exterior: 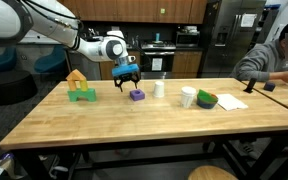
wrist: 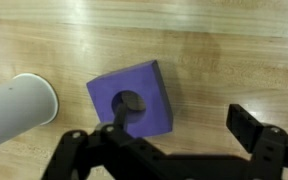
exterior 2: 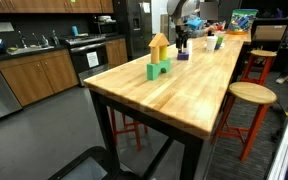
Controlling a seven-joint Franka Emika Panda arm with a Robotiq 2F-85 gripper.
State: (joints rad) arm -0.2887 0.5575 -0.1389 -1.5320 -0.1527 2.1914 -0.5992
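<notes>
A purple block [wrist: 134, 97] with a round hole in its top lies flat on the wooden table [exterior: 144, 125]. My gripper [wrist: 184, 125] hangs open just above it, holding nothing. In the wrist view one finger [wrist: 119, 120] overlaps the block's hole and the other finger [wrist: 249, 128] stands over bare wood beside it. In both exterior views the gripper [exterior: 127, 80] [exterior 2: 183, 40] hovers a little above and beside the purple block [exterior: 137, 95] [exterior 2: 183, 55].
A white cup [exterior: 159, 88] [wrist: 14, 110] stands close to the block. Further along are a second white cup [exterior: 188, 97], a green bowl [exterior: 206, 99] and a white sheet [exterior: 232, 102]. A green arch block carrying yellow pieces [exterior: 80, 86] stands apart. A person [exterior: 279, 55] sits at the table's end.
</notes>
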